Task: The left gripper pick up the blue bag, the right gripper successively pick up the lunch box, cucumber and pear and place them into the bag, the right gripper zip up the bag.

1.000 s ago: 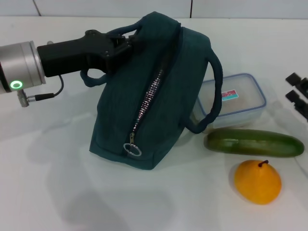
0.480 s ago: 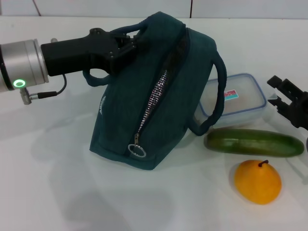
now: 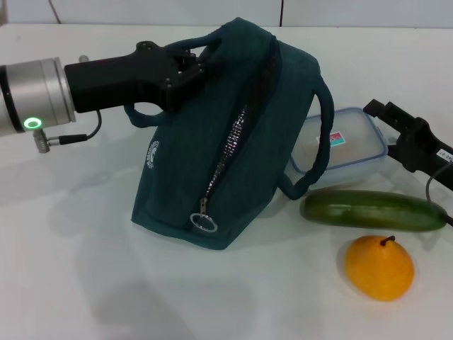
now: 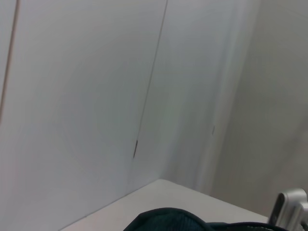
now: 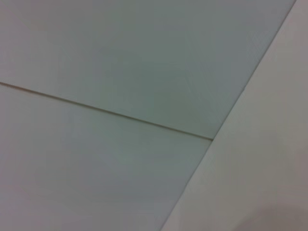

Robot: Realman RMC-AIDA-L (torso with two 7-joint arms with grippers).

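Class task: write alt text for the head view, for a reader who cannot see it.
The left gripper holds the blue bag up by a handle on a white table, zipper open. The right gripper reaches in beside the lunch box; a cucumber and a pear lie nearer the camera.

Head view downward over table (image 3: 71, 283), wrist views facing walls

On the worktop (image 3: 85, 283) the blue bag (image 3: 212, 156) stands in the middle. The left tool (image 3: 195, 67) meets its upper left side. The lunch box (image 3: 354, 142) lies just right of the bag, the right tool (image 3: 379, 112) at its far right corner. Nearer lies the cucumber (image 3: 375, 210), with the pear (image 3: 379, 268) in front of it.
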